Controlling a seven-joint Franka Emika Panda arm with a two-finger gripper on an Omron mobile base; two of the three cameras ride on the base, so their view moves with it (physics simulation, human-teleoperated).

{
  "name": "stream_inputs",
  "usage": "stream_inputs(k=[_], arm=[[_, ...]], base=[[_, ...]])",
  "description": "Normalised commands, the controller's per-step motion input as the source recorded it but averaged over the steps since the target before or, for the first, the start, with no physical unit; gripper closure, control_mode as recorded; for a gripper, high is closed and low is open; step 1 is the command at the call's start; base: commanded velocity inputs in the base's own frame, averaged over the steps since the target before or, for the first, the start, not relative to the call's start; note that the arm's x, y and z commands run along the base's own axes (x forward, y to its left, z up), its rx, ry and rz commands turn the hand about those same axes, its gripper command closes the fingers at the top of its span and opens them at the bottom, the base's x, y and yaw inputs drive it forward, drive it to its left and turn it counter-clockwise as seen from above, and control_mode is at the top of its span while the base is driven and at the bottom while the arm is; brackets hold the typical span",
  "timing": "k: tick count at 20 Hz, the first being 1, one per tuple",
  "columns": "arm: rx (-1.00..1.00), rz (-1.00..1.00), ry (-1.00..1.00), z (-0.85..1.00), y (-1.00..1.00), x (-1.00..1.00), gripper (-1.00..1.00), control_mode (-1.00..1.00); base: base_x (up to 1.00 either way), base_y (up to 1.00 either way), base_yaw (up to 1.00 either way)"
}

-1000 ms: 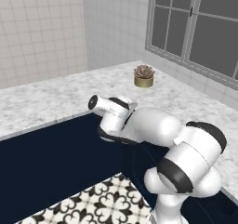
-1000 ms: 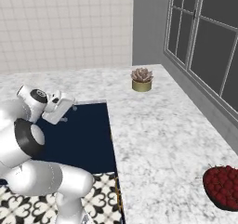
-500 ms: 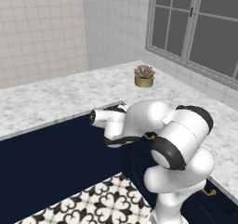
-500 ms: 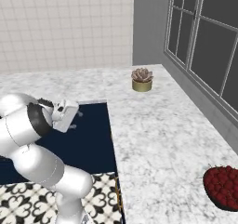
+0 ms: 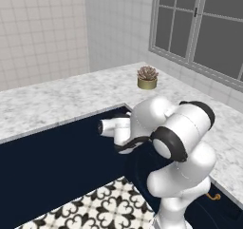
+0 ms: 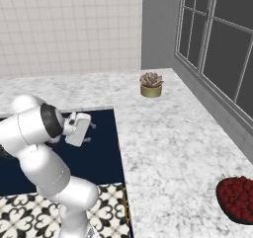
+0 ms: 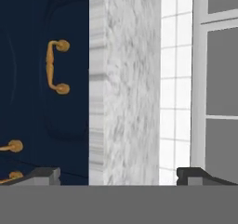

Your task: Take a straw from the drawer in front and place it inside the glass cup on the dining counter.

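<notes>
Claw [image 7: 118, 174] stands released, holding nothing, turned sideways toward the navy drawer front with its gold handle [image 7: 56, 67], the marble counter [image 7: 130, 79] edge just beside. I cannot see the straw or cup yet. I fear catching the wrong handle, since others [image 7: 10, 147] sit near. A potted plant [image 6: 151, 84] and a bowl of red fruit [image 6: 239, 199] stand well apart.

A small potted succulent plant [image 6: 151, 84] sits on the speckled marble counter [image 6: 168, 148], near the tall window [image 6: 217, 44]. A dark bowl of red fruit [image 6: 237, 199] sits on the counter's right side.
</notes>
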Motion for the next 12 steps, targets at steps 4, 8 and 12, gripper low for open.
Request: stream_inputs(k=[4,8,12], arm=[[-0.05,-0.01,0.0,-0.31,-0.37,-0.02,-1.0,-1.0],[-0.03,-0.05,0.0,-0.44,-0.42,0.0,-1.0,-1.0],[-0.08,-0.05,0.0,-0.49,-0.25,0.02,-1.0,-1.0]], base=[[0.0,0.0,0.0],[0.0,0.0,0.0],[0.0,0.0,0.0]])
